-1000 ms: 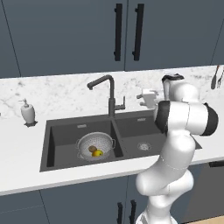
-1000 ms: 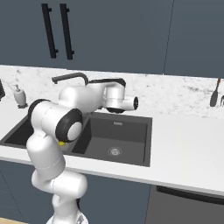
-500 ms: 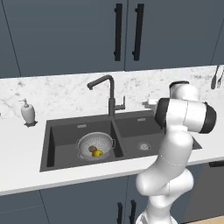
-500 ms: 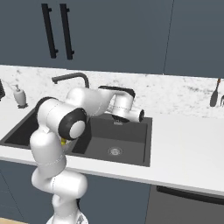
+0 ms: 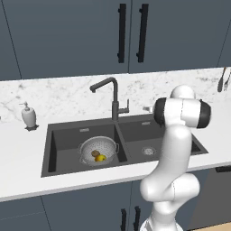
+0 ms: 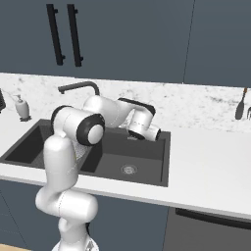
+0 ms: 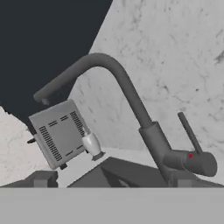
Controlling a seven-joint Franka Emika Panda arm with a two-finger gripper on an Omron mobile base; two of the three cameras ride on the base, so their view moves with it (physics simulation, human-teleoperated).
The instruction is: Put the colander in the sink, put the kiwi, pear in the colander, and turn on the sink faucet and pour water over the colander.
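Arm swung left over sink [image 5: 67, 135]; marble backsplash [image 5: 63, 97].

This is a kitchen, with a dark sink [image 5: 63, 149] and tall faucet [image 5: 113, 97] in a white marble counter [image 5: 22, 180], blue cupboards [image 5: 63, 36] above, and a soap bottle [image 5: 29, 115].

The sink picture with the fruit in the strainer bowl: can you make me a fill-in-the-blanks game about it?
1. The colander sits in the ____ basin of the sink, seen from the left base view.
2. The brown kiwi and the yellow ____ lie inside the colander.
3. No ____ runs from the sink faucet.
4. The soap bottle stands on the ____ beside the sink.

Missing words: left; pear; water; counter
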